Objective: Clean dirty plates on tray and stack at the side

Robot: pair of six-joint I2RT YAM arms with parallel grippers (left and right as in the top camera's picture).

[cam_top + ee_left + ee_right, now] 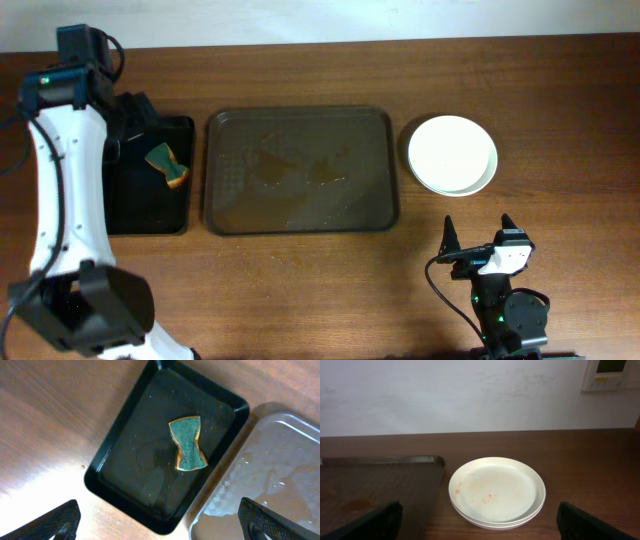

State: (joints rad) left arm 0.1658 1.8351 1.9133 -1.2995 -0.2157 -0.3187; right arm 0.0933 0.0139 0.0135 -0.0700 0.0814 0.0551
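Dark wood grain is seen across the table point(560, 90), which is backed by a pale wall point(470, 395). Near the middle of the table the tray point(225, 215) is laid flat, and its brown floor is marked by wet patches and faint stains. The plates point(452, 155) are stacked on the table just beside the tray's end on the right arm's side, outside its rim. At least two rims can be told apart in the right wrist view, and the top plate is dotted with faint orange specks. At the tray's other end, close beside it, a smaller black tray point(135, 215) is placed. A green sponge point(167, 166) with a yellow edge is laid inside it, against the wall nearest the larger tray. The left tool point(159, 505) is held above the black tray with its fingers point(55, 520) spread wide, and nothing is gripped between them. The right tool point(477, 232) is held low over the table near its front edge, apart from the plates and pointed towards them. Its fingers point(592, 520) are likewise set wide apart and empty.
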